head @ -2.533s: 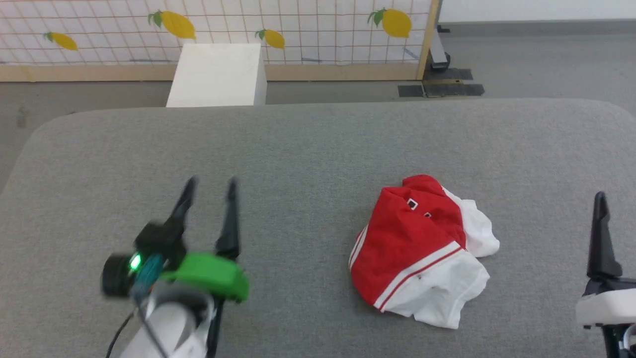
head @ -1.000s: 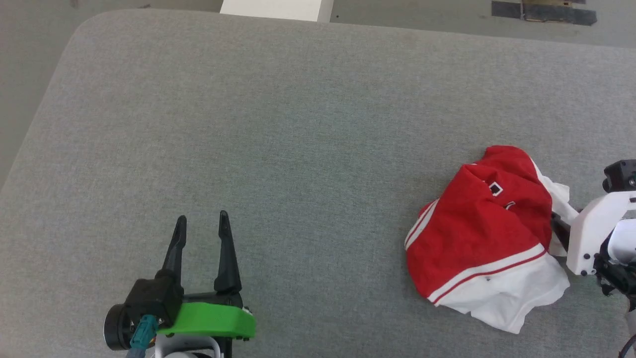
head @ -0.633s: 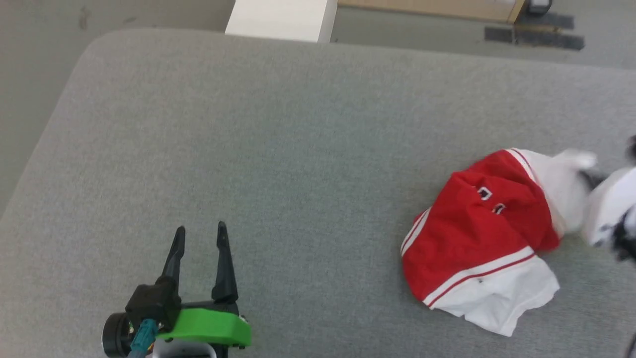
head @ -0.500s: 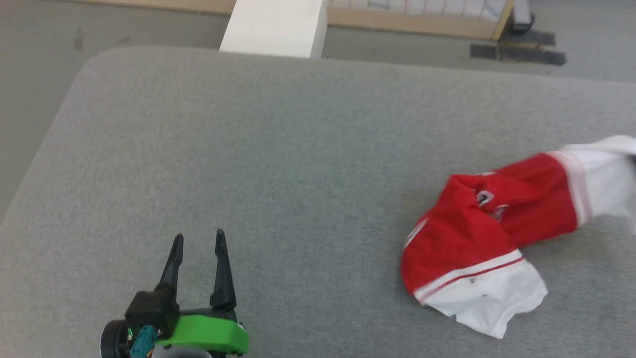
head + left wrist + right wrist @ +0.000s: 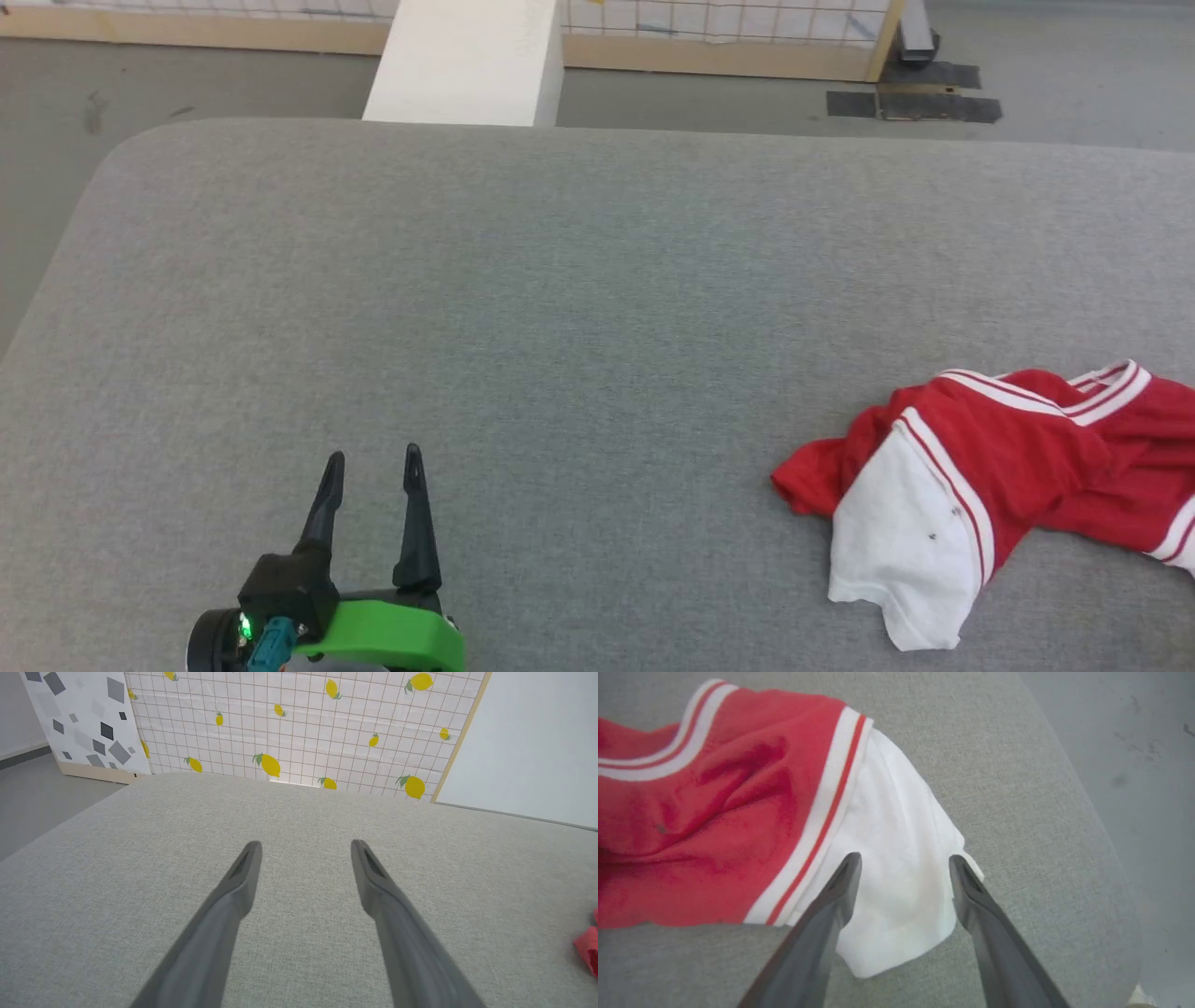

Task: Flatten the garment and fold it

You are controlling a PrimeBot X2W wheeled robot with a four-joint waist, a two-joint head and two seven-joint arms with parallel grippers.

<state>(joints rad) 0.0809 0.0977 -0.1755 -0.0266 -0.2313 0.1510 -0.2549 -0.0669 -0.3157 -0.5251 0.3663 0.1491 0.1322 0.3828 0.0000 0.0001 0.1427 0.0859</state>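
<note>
Hovering low at the left, the left gripper has its two dark fingers spread wide with nothing between them, pointing across the bare grey padded table toward a lemon-patterned screen at the far side. Beyond the table's far edge, a white box stands on the floor. Moving right, the garment lies rumpled on the table near its right side, well apart from the left gripper and running off the head view's right edge. Its red body is bunched in folds, striped trim shows along the top, and one white sleeve is splayed toward the front. Over on the right wrist view, the right gripper sits just above the other white sleeve, fingers wide apart on either side of the cloth and not pinching it. That sleeve lies close to the table's rounded edge.
</note>
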